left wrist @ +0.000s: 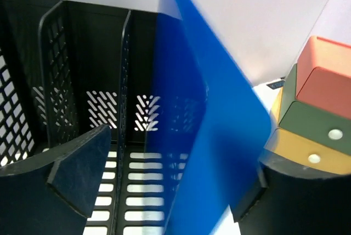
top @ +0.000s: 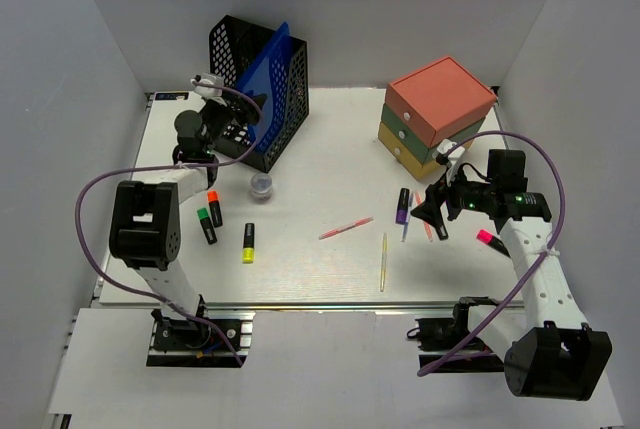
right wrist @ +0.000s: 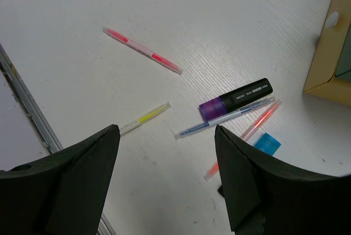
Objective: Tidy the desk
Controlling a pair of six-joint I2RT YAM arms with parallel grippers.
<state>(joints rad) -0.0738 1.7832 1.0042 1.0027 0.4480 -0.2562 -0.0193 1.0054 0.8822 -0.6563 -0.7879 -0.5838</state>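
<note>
Although a blue folder (top: 272,74) stood in the rack (top: 232,44), left gripper (left wrist: 181,158) wide around it, pens (top: 345,228) and highlighters (top: 248,242) littered the desk (top: 330,169) under the wide, empty right gripper (right wrist: 166,131); tidying looked mostly undone.

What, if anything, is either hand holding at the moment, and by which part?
Nothing is held. The left hand is open around the blue folder standing in the black rack, not gripping it; the right hand is open above the desk.
</note>
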